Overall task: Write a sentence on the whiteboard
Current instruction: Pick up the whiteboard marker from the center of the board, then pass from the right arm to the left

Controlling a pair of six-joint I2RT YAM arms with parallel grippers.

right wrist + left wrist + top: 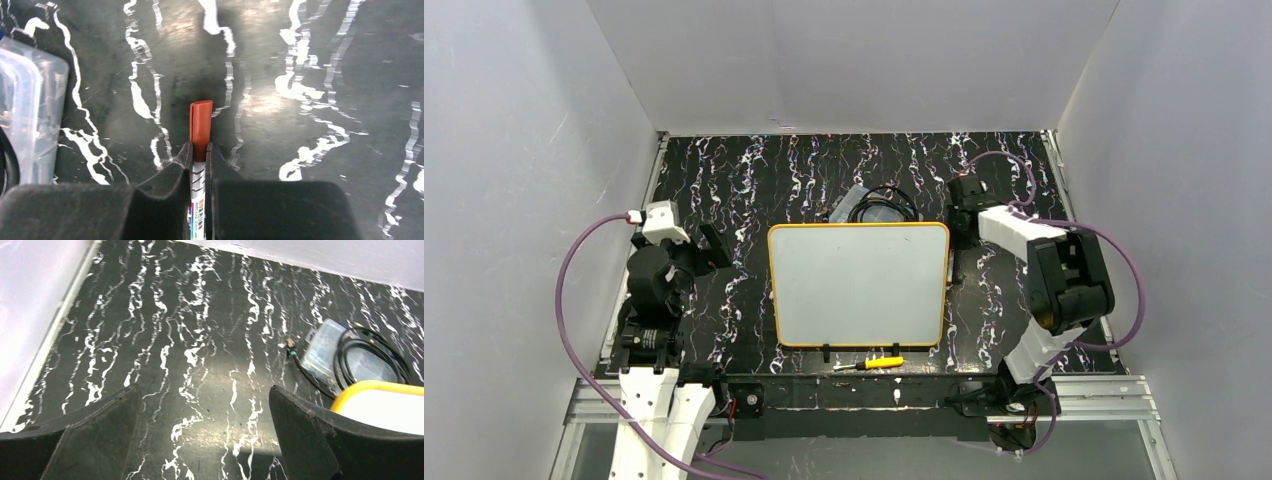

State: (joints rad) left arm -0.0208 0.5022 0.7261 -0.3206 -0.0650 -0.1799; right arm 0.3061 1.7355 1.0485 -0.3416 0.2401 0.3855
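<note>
Whiteboard (859, 285) lay at centre of desk (744, 170), yellow-handled screwdriver (871, 363) beside its near edge. Left end effector (204, 395) hung spread over bare desk to its left. Right end effector (199, 150) (by the far-right corner) pinched a red-capped marker (201, 127).

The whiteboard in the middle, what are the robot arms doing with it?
Nothing is written yet: the whiteboard lies blank on the table. The right hand is shut on a marker, near the board's far right corner, and the reddish-brown end sticking out looks like its cap. The left hand is open and empty, over the table left of the board. So the writing hasn't started.
</note>
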